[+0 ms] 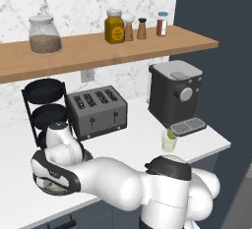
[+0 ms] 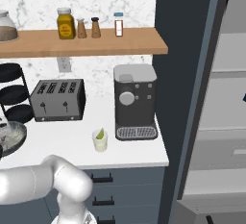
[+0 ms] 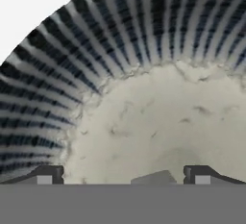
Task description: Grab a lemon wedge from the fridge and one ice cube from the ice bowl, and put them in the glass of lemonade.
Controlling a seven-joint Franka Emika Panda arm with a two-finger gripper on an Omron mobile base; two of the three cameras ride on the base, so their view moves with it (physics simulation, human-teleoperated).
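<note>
One glass of lemonade (image 2: 100, 141) stands upright on the white counter (image 2: 72, 143) in front of the coffee machine (image 2: 135, 101), with one lemon wedge (image 2: 100, 134) inside, its tip pointing up. One ice bowl (image 3: 96, 69) lies under the gripper (image 3: 122, 172), whose fingers are spread wide, holding nothing.

Grey ribbed ice bowl (image 3: 72, 74) with whitish speckled inside; yellow-green lemon wedge (image 2: 100, 133) in pale glass of lemonade (image 2: 100, 142).

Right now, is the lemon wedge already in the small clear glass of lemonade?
In: a tiny yellow-green lemon wedge sits inside the small clear glass of lemonade beside the dark coffee machine.
</note>
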